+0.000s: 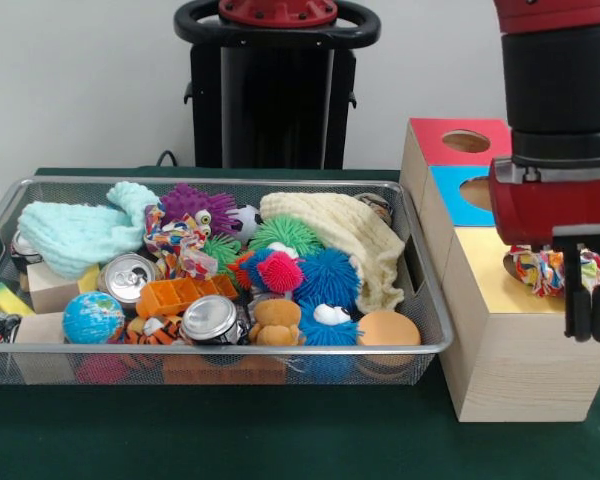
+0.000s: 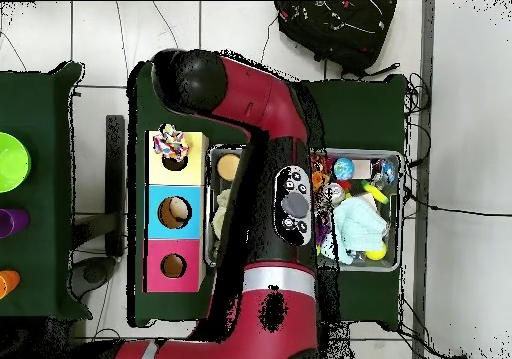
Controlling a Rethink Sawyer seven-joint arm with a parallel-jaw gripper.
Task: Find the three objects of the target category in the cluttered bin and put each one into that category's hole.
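One spotted cloth knot (image 1: 540,268) sits on the yellow-topped box (image 1: 505,345), over its hole (image 2: 176,158) seen from overhead, not yet through. It could snag on the rim or tumble off if nudged sideways. The tool (image 1: 591,325) hangs just beside it; its fingers are closed. Another knot (image 1: 180,245) lies in the bin (image 1: 220,350).

Lighting's pretty even and bright in the front view, soft indoor light, probably from overhead. The shiny can tops (image 1: 211,318) catch a bit of glare, and the yellow box top (image 1: 500,270) has a glossy sheen. Shadows on the green worktop (image 1: 280,440) are faint. The overhead view looks softer, and fine detail inside the bin (image 2: 400,215) is hard to make out.
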